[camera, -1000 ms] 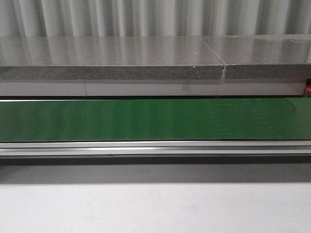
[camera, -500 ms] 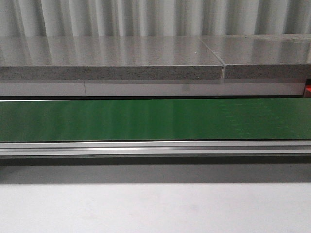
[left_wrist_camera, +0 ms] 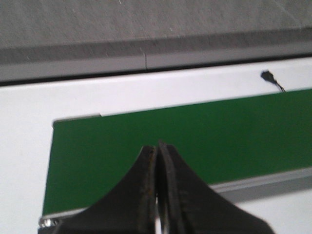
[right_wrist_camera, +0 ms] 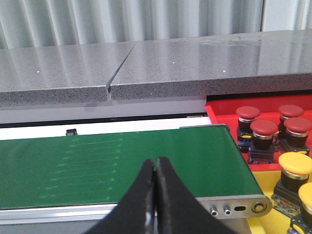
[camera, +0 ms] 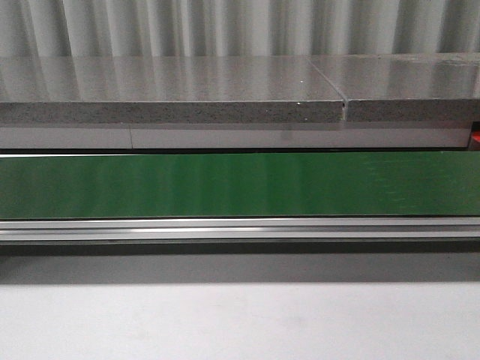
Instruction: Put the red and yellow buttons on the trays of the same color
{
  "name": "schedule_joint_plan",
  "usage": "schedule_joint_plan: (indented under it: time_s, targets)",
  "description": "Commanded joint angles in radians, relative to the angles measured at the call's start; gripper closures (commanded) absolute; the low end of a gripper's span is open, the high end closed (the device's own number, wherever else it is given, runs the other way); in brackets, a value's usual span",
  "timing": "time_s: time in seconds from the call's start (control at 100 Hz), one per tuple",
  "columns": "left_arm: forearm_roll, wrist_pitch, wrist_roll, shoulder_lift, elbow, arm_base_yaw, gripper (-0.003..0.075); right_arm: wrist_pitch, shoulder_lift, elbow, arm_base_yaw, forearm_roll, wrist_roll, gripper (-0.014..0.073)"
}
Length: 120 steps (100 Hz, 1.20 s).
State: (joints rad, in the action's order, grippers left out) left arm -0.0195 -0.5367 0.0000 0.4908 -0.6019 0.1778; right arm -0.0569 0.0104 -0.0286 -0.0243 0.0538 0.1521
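In the right wrist view, several red buttons (right_wrist_camera: 263, 128) stand on a red tray (right_wrist_camera: 222, 108) past the end of the green belt (right_wrist_camera: 122, 156). Two yellow buttons (right_wrist_camera: 294, 164) stand on a yellow tray (right_wrist_camera: 263, 225) beside it. My right gripper (right_wrist_camera: 156, 162) hangs shut and empty over the belt's near edge. In the left wrist view, my left gripper (left_wrist_camera: 157, 145) is shut with nothing in it, above the other end of the belt (left_wrist_camera: 170, 141). No button lies on the belt. Neither gripper shows in the front view.
The green belt (camera: 240, 184) runs across the front view with an aluminium rail (camera: 240, 229) along its near side. A grey stone ledge (camera: 172, 90) stands behind it and a white tabletop (camera: 240, 322) lies in front. A small black connector (left_wrist_camera: 267, 76) sits on the white surface.
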Motion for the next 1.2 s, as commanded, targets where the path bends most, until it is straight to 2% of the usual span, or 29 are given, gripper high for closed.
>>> schedule_joint_plan:
  time_s: [0.0, 0.08, 0.21, 0.41, 0.69, 0.84, 0.87, 1.19]
  targets:
    - [0.060, 0.230, -0.085, -0.029, 0.024, -0.002, 0.0734, 0.082, 0.020, 0.019, 0.000, 0.012, 0.000, 0.0660]
    - [0.064, 0.314, -0.095, -0.065, 0.087, -0.026, 0.0734, 0.082, 0.020, 0.019, 0.000, 0.012, 0.000, 0.0660]
    - [0.064, 0.326, -0.094, -0.132, 0.164, -0.065, 0.0734, 0.082, 0.020, 0.019, 0.000, 0.012, 0.000, 0.0660]
    - [0.067, 0.472, -0.076, -0.220, 0.320, -0.072, 0.0734, 0.082, 0.020, 0.019, 0.000, 0.012, 0.000, 0.0660]
    - [0.061, 0.608, -0.076, -0.379, 0.540, -0.072, 0.0734, 0.082, 0.020, 0.019, 0.000, 0.012, 0.000, 0.0660]
    - [0.019, 0.619, -0.076, -0.497, 0.656, -0.086, 0.0734, 0.082, 0.020, 0.019, 0.000, 0.012, 0.000, 0.0660]
    - [0.019, 0.559, -0.076, -0.533, 0.657, -0.094, 0.0734, 0.082, 0.020, 0.019, 0.000, 0.012, 0.000, 0.0660]
    - [0.019, 0.549, -0.076, -0.526, 0.657, -0.103, 0.0733, 0.081, 0.016, 0.019, 0.000, 0.012, 0.000, 0.0660]
